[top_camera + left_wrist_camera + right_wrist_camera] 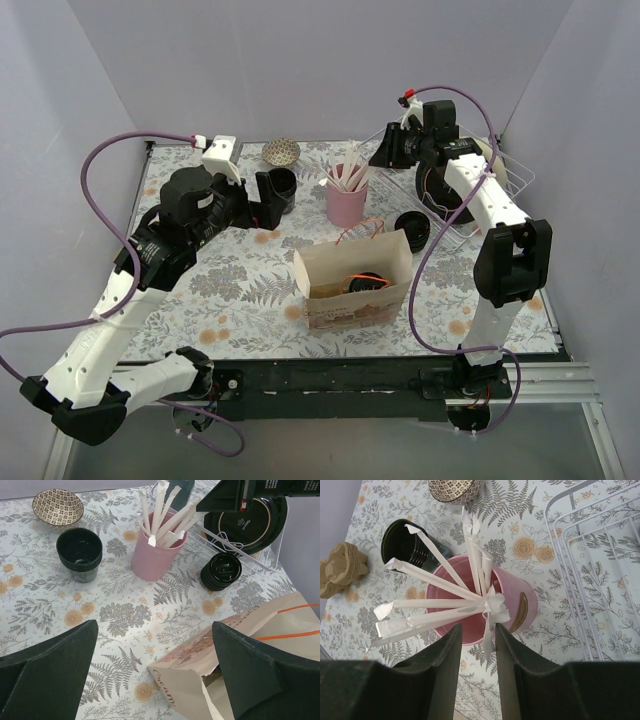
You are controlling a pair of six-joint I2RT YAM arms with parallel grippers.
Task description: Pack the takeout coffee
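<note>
A pink cup of wrapped straws (bunched together) stands beside a lidless black cup and patterned bowl.

floral table w/ bag, cups

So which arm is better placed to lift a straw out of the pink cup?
Right. The right tool is directly over the pink cup, fingers closing around a wrapped straw. The left tool hangs open near the paper bag, clear of the cup.
</note>
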